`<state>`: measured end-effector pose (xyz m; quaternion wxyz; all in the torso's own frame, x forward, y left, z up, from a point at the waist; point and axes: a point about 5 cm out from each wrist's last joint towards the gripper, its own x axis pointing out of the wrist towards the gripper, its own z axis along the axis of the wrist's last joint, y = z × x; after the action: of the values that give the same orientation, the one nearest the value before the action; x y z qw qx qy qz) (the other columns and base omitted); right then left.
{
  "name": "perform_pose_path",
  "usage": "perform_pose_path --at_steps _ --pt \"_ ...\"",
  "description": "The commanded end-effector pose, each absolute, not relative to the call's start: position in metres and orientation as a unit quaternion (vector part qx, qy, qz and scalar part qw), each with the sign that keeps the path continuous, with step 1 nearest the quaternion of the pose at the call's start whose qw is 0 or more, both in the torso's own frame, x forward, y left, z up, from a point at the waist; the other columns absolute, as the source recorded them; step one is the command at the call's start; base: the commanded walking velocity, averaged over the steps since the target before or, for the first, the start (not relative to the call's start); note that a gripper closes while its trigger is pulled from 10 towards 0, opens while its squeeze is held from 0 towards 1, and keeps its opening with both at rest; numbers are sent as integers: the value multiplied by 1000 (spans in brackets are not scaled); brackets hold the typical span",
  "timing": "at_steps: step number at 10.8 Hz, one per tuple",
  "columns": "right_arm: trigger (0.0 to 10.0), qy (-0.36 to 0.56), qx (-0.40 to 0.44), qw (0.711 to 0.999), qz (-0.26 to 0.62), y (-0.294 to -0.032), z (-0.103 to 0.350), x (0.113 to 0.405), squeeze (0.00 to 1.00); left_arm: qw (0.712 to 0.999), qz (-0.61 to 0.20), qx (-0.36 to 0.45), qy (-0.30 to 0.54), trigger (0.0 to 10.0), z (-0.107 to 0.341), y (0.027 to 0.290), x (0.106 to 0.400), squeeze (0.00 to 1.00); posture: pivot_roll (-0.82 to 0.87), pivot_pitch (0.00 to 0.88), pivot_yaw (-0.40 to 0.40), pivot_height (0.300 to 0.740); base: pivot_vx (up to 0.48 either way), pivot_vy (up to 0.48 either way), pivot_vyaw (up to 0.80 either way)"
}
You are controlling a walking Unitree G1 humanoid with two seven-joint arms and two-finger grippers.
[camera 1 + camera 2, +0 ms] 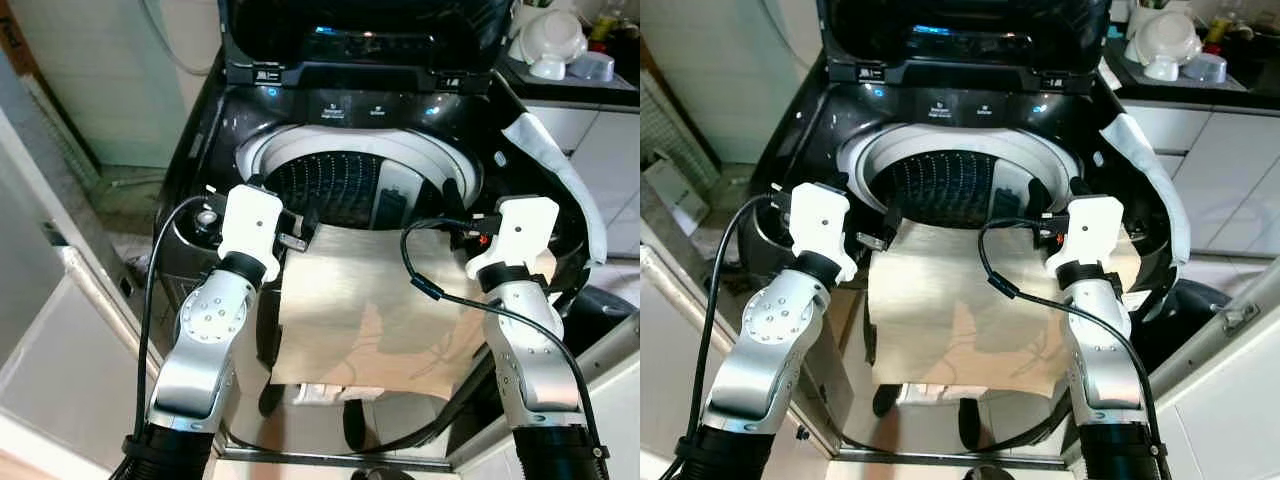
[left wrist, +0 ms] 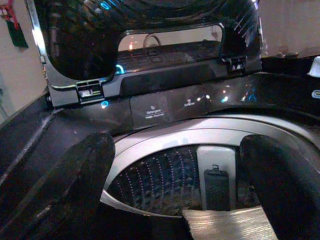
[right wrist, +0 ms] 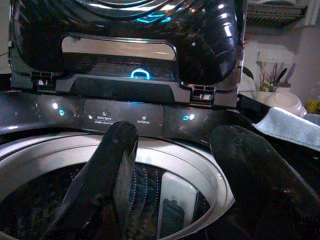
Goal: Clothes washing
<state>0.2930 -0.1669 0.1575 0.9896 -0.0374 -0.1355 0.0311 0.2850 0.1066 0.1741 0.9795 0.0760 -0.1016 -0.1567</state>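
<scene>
A beige cloth (image 1: 370,310) lies over the front rim of the black top-loading washer (image 1: 200,150) and hangs down its front. The lid (image 1: 360,30) stands open above the dark drum (image 1: 335,185). My left gripper (image 1: 300,228) is at the cloth's upper left corner. In the left wrist view its fingers (image 2: 75,185) are spread wide, with the cloth's edge (image 2: 230,222) low between them. My right gripper (image 1: 455,215) is at the cloth's upper right corner. Its fingers (image 3: 115,165) are apart over the drum rim (image 3: 200,170), with nothing between them.
A white towel (image 1: 555,170) is draped over the washer's right side. White dishes (image 1: 548,40) stand on a counter at the back right. A tiled wall rises at the left, and white panels flank me low on both sides.
</scene>
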Motion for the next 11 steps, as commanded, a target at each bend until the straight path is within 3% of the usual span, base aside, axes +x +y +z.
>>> perform_pose_path --at_steps 1,6,8,11 --pt "10000 -141 -41 989 35 -164 163 296 0 977 -164 79 -110 10000 178 104 287 0 -76 0 -22 740 0 0 0" --pt "10000 -126 -41 991 30 -166 158 297 0 975 -182 69 -109 10000 178 102 288 0 -81 0 -18 740 -247 0 0" --pt "10000 -121 -43 991 28 -167 156 298 0 975 -183 69 -110 10000 178 101 289 0 -82 0 -19 740 -311 0 -738" --pt "10000 -124 -47 991 28 -168 155 297 0 974 -183 69 -112 10000 178 100 289 0 -84 0 -23 740 -310 0 0"
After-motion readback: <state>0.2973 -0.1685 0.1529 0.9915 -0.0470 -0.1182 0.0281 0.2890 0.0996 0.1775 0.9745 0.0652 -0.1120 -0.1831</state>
